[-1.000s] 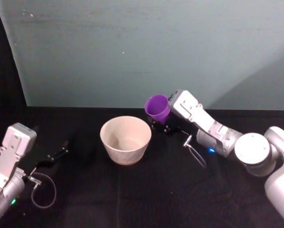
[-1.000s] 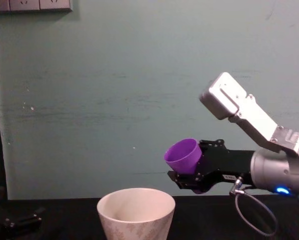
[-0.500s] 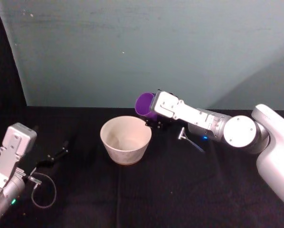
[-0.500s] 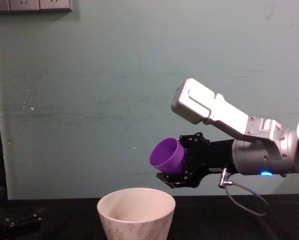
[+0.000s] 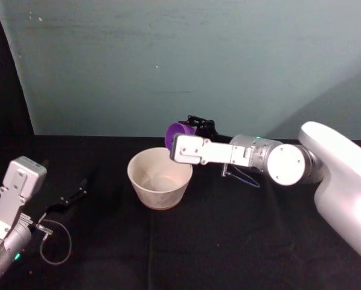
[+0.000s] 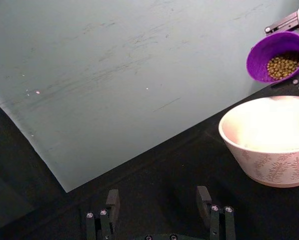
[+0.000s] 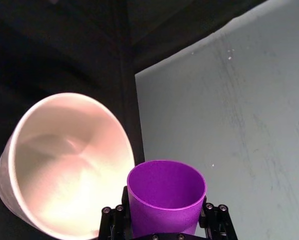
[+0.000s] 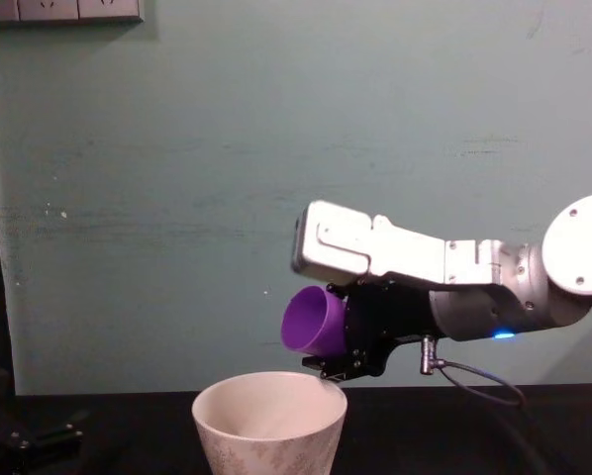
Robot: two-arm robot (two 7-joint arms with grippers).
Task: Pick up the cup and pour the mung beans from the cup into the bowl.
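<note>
The cup [image 5: 178,130] is gripped firmly by the right gripper [image 5: 194,125] and held clear of the black table [image 5: 198,241]. It is tipped onto its side with its mouth turned toward the bowl [image 5: 159,193]. In the head view the cup hangs at about one o'clock of the bowl, over the far right part of the rim. In the chest view its lower lip is seen just above the rim, not touching. The mung beans [image 6: 282,65] lie low inside the cup, and none can be made out in the bowl.

The pour is judged to be just starting. The tilt is best increased slowly by a roll of the wrist. The mouth should be carried a little toward seven o'clock, so that the beans fall well inside and not on the rim. The grip should be kept tight, since a smooth tapered cup could slip.

The bowl's rim is the nearest edge, and a knock there could shift the bowl. The wall [image 5: 168,60] stands close at twelve o'clock, so little room is left that way. Open table lies at six and three o'clock. The left gripper [image 5: 75,196] rests at nine o'clock, well apart, fingers spread and empty.
</note>
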